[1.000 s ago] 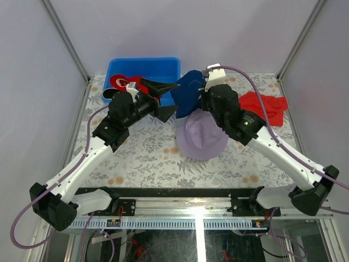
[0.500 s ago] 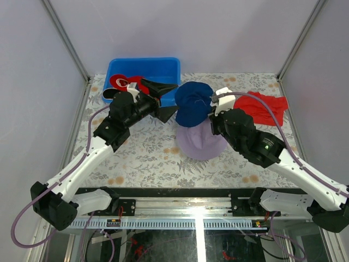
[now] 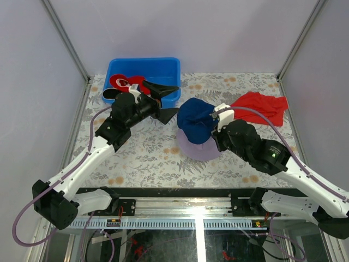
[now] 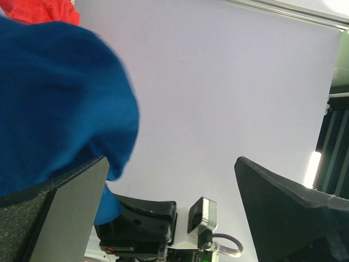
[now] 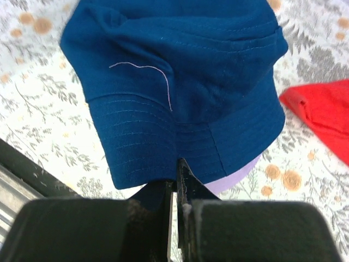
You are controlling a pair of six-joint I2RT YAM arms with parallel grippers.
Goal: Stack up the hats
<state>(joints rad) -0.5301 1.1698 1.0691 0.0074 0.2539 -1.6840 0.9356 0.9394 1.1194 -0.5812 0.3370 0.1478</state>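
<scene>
My right gripper [image 3: 214,123] is shut on the brim of the navy blue hat [image 3: 195,118] and holds it over the lavender hat [image 3: 197,149], which lies on the table and shows only as a rim. In the right wrist view the closed gripper [image 5: 178,177] pinches the navy hat's [image 5: 174,76] brim, with the lavender hat [image 5: 235,173] peeking out under it. My left gripper [image 3: 164,100] is open and empty, left of the navy hat. In the left wrist view the navy hat [image 4: 54,93] is at the left, by the left finger. A red item [image 3: 121,81] lies in the bin, partly hidden.
A blue bin [image 3: 163,68] stands at the back left, behind my left gripper. A flat red cloth [image 3: 260,107] lies at the back right, also in the right wrist view [image 5: 322,114]. Grey walls and metal posts enclose the flower-patterned table [image 3: 147,153].
My right gripper has carried the navy hat toward the near side and down over the lavender hat, covering most of it. My left arm has barely moved.
</scene>
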